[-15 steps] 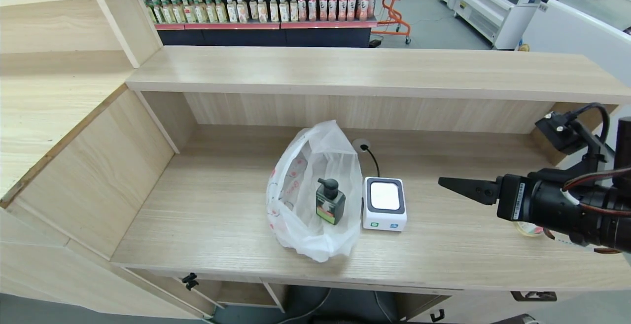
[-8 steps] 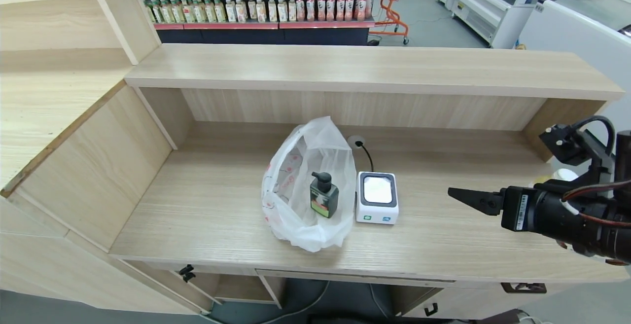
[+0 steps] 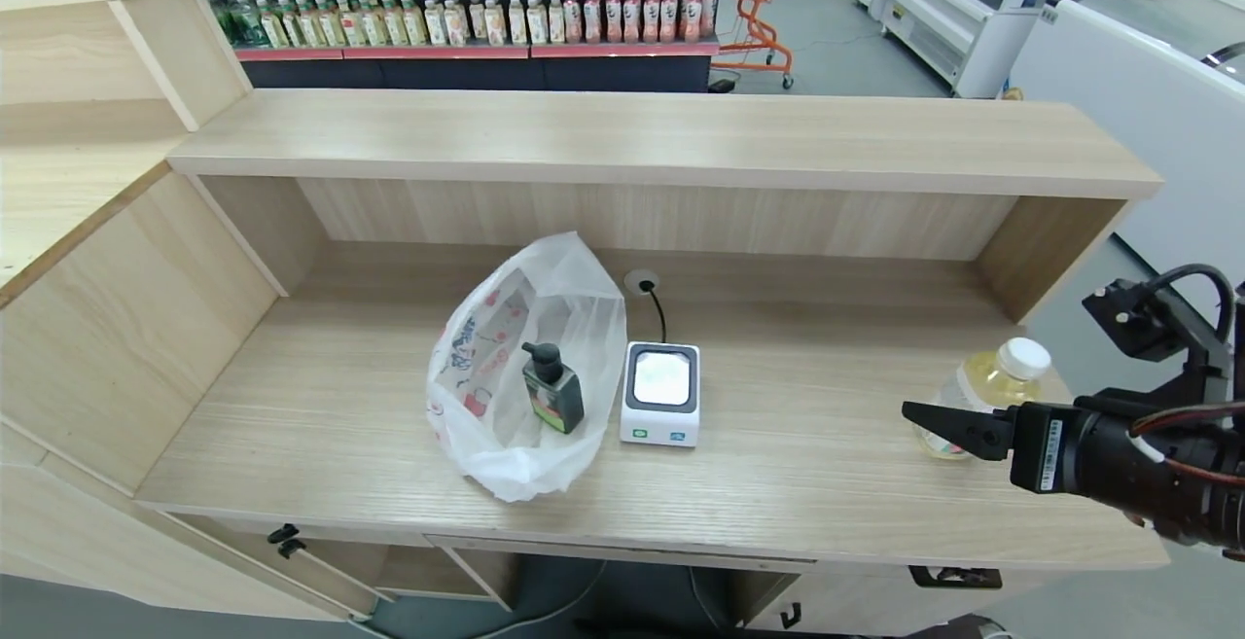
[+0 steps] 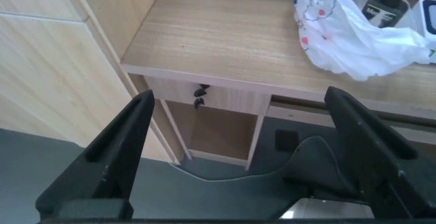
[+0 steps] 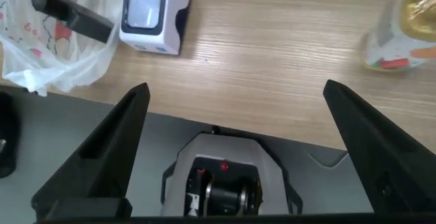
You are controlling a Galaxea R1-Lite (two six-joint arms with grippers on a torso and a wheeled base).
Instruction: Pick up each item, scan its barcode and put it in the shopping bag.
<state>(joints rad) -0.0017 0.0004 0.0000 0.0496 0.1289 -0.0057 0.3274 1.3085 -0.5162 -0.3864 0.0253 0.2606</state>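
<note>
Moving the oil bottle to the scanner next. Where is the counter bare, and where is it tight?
Bare wood runs between the scanner and the oil bottle, likely room enough to pass. Another free patch lies left of the shopping bag, up to the side wall. Tight spot: bag and scanner stand nearly touching, with the scanner's cable just behind.

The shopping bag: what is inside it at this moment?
A dark pump bottle stands inside the shopping bag. The white plastic covers the bag's bottom, so anything else there cannot be seen.
</note>
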